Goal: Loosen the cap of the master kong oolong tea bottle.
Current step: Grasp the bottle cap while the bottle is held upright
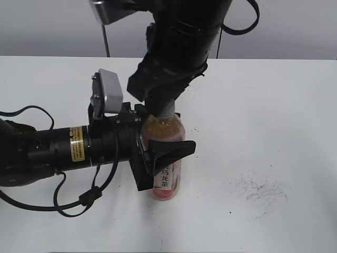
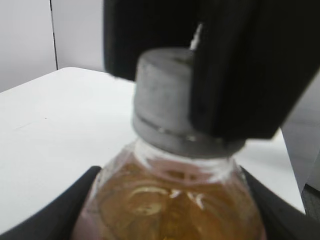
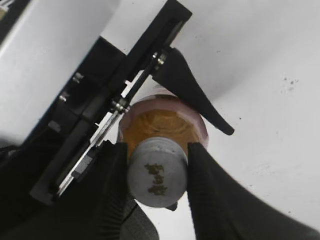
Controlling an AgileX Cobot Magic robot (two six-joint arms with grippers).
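The master kong oolong tea bottle (image 1: pixel 168 174) stands upright on the white table, pale amber tea inside, pink label with a white strip of black characters. My left gripper (image 1: pixel 158 155) comes in from the left and is shut on the bottle's body; its black fingers flank the shoulder (image 2: pixel 170 200) in the left wrist view. The grey-white cap (image 3: pixel 157 171) with a dark logo sits on the neck. My right gripper (image 3: pixel 158 172) comes from above and is shut on the cap (image 2: pixel 162 95), one finger on each side. In the exterior view the cap (image 1: pixel 165 112) is mostly hidden.
The white table (image 1: pixel 263 105) spreads all round the bottle. Dark scuff marks (image 1: pixel 260 190) lie to the right of it. The left arm's black cables (image 1: pixel 73 200) loop on the table at the front left. A grey wall stands behind.
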